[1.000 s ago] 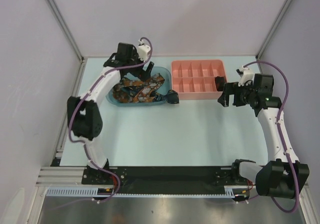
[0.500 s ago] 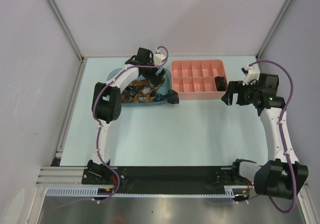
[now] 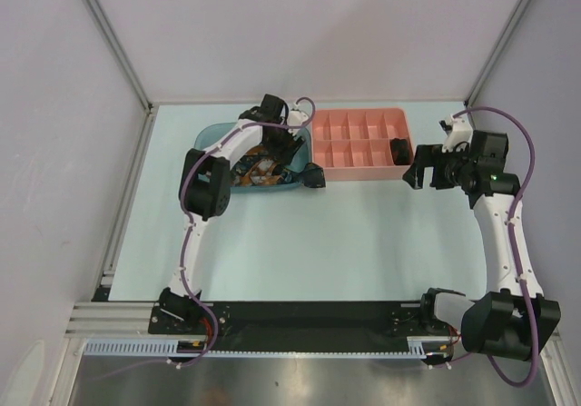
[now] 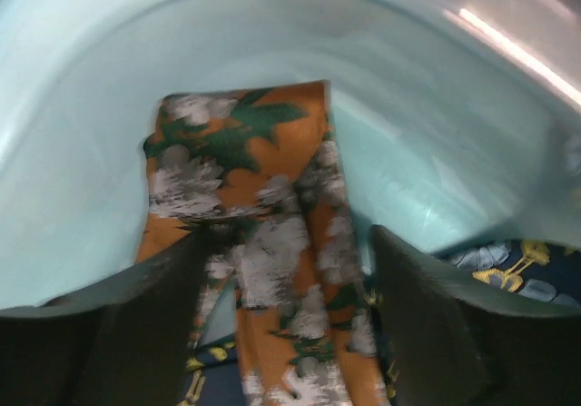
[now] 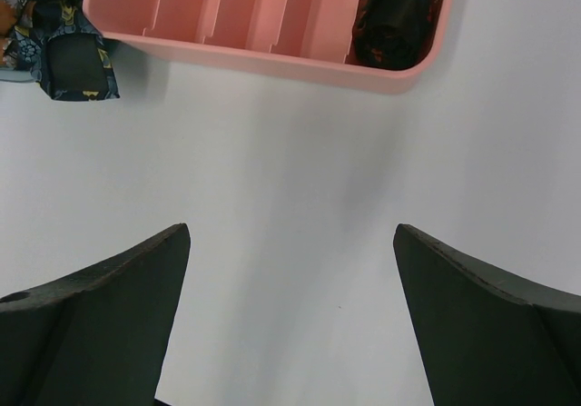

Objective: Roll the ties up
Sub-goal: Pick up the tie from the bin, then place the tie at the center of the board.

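An orange tie [image 4: 272,242] with green and white flecks lies in the blue basin [image 4: 427,106], over a navy tie [image 4: 508,261] with yellow specks. My left gripper [image 4: 286,238] is down in the basin and open, one finger on each side of the orange tie. From above, the left gripper [image 3: 289,152] sits at the right end of the basin [image 3: 211,136]. The end of the navy tie [image 3: 313,176] [image 5: 77,61] hangs over the basin's rim onto the table. A rolled tie [image 3: 398,149] [image 5: 395,15] sits in the pink tray [image 3: 359,172]. My right gripper [image 3: 418,172] [image 5: 290,233] hovers open over bare table.
The pink tray [image 5: 272,61] has several compartments, most of them holding nothing. White walls enclose the table at the back and sides. The black base rail [image 3: 309,315] runs along the near edge.
My left arm swung right across the basin and lowered its gripper around the orange tie, the jaws narrowing slightly. The right gripper drifted a little to the right.
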### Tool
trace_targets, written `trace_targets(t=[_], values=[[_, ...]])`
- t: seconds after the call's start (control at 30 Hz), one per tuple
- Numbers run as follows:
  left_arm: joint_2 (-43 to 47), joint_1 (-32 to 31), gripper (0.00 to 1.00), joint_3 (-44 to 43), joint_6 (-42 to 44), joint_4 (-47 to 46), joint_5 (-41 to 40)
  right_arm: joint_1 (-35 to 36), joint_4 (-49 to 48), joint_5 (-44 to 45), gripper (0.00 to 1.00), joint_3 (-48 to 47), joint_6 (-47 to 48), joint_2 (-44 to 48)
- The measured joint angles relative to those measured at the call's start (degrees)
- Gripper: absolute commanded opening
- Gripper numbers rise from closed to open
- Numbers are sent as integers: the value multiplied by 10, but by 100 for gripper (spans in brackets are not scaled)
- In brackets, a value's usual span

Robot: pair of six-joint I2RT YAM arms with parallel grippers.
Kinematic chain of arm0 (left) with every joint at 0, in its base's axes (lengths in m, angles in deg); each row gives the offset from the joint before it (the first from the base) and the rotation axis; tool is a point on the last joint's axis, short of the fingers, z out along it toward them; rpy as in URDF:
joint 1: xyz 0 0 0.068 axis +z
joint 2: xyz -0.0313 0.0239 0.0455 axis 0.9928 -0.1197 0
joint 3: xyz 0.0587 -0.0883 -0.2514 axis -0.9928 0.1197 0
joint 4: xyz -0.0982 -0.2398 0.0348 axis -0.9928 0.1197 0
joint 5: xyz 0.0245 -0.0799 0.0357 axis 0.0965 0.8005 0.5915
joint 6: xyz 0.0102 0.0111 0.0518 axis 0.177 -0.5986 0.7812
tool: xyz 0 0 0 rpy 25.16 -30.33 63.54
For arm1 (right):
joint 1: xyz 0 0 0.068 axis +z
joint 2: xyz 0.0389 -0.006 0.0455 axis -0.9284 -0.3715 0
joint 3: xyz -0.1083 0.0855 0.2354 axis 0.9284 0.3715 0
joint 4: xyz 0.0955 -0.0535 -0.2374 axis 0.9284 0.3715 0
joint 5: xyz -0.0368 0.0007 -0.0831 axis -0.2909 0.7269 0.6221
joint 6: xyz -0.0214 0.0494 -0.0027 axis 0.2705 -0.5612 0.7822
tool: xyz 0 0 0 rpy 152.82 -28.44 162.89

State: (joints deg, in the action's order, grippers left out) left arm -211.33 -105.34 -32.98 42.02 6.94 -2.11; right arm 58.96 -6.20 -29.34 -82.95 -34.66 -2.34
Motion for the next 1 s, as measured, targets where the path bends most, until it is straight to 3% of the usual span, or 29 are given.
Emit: trace_targets(t=[0.13,0.3,0.47,0.6,1.0], values=[[-4,0,29,-11,9,22,0,0,1,-2,100,-12,0,-4],[-2,1,0,-15,14,26,6,0,1,-9,100,-18,0,-9],[28,2,0,-15,12,27,20,9,1,-17,100,-18,0,-10],[110,5,0,-14,3,18,28,35,0,-22,100,-18,3,-11],[530,11,0,94,-53,-89,62,113,-11,-37,100,-35,48,-54]])
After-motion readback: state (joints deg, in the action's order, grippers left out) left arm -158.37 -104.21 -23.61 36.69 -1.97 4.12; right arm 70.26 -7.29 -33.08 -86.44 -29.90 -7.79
